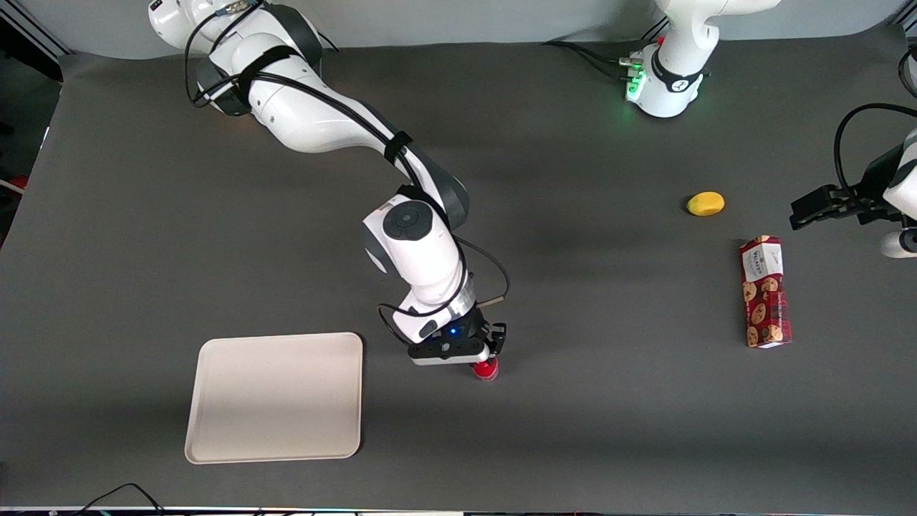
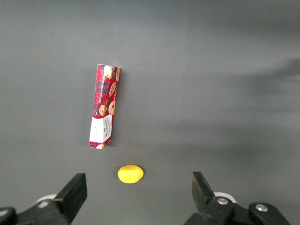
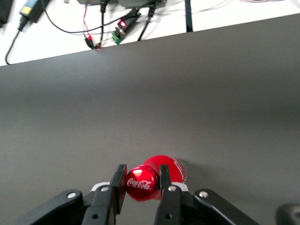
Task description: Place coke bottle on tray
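Note:
The coke bottle [image 1: 487, 370] stands upright on the dark table, seen from above as a small red disc. In the right wrist view its red cap [image 3: 140, 183] with white lettering sits between the two black fingers [image 3: 118, 183], and both touch its sides. My gripper [image 1: 478, 357] is directly over the bottle and shut on its cap; in that wrist view the gripper [image 3: 141, 185] is seen from the wrist. The cream-white tray [image 1: 276, 395] lies flat beside the bottle, toward the working arm's end of the table and a little nearer the front camera. Nothing is on the tray.
A red cookie box [image 1: 765, 292] lies flat toward the parked arm's end of the table, also seen as the box [image 2: 104, 106] from that arm's wrist. A yellow lemon-like fruit [image 1: 706, 203] rests farther from the camera than the box. Cables [image 3: 93, 28] run along the table edge.

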Tool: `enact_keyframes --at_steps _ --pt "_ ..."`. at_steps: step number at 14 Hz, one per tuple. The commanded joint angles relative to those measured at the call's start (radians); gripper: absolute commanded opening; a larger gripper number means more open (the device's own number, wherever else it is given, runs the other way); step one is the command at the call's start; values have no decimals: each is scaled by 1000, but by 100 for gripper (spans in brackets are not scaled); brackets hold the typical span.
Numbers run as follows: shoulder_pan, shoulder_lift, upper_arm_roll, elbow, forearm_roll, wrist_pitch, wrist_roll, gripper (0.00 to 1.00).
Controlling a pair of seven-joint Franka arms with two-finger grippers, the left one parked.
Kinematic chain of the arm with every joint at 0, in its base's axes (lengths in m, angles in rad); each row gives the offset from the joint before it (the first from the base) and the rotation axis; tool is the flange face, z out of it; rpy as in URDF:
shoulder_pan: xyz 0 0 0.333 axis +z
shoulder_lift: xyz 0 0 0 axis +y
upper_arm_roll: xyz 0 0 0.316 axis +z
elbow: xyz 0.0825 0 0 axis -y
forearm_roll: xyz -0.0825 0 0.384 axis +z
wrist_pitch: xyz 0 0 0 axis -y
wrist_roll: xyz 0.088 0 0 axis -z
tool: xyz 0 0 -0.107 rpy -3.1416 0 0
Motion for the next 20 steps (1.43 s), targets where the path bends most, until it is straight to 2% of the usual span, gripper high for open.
enact_keyframes --at_steps 1,3,5,8,11,13,16,17,20 --pt "-27 -96 22 17 -6 -166 -18 4" --pt "-100 -168 118 16 -9 -279 -66 4" --pt "-123 -245 125 12 -5 -411 -116 4" --pt "-215 -395 154 11 43 -664 -340 4" --pt "-307 -464 145 -4 45 -838 -602 4" --pt "-344 -496 79 -32 58 -873 -781 4" --pt "-340 -578 -164 -183 234 -855 -1007 4" --pt "-335 -582 -221 -223 259 -828 -1081 4" --pt "-346 -593 -286 -396 264 -675 -1220 5"
